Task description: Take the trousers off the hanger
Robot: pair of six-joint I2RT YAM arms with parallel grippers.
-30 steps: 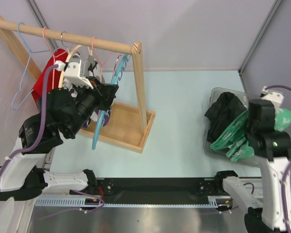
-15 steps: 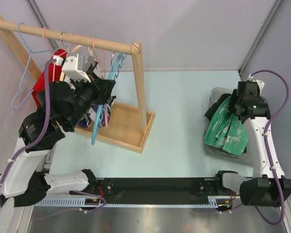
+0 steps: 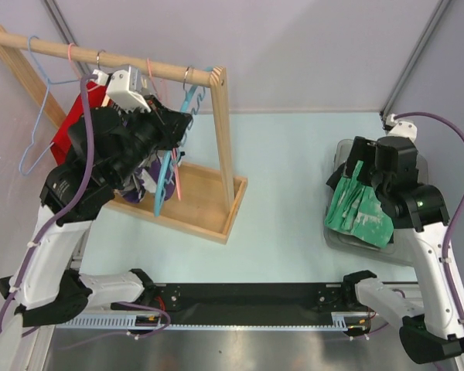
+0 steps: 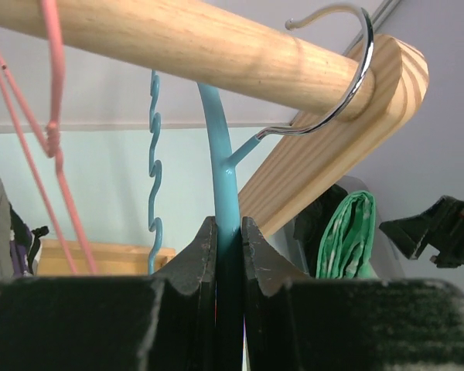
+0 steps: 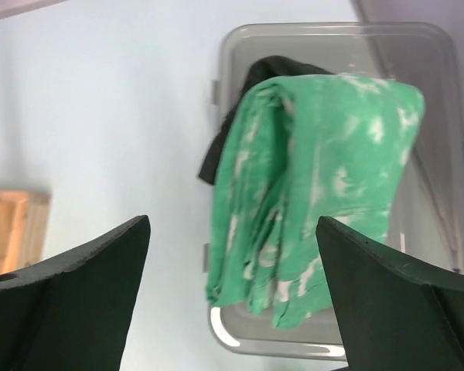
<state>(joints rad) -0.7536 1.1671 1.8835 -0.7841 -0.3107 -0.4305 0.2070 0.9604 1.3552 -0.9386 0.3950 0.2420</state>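
From above, the left arm is raised high and reaches into the wooden rail, at the blue hanger, which hangs bare. The green trousers lie heaped in the grey bin well apart on the right, with the right arm bent over them. I judge the removal done and the hanger being put back.

The left wrist view shows the left gripper pinching the blue hanger's stem just under the rail. The metal hook over the rail seems to be that hanger's own, though I can't be sure. Next it needs only to let go cleanly.

The right wrist view shows the right gripper spread wide and holding nothing, above the trousers.
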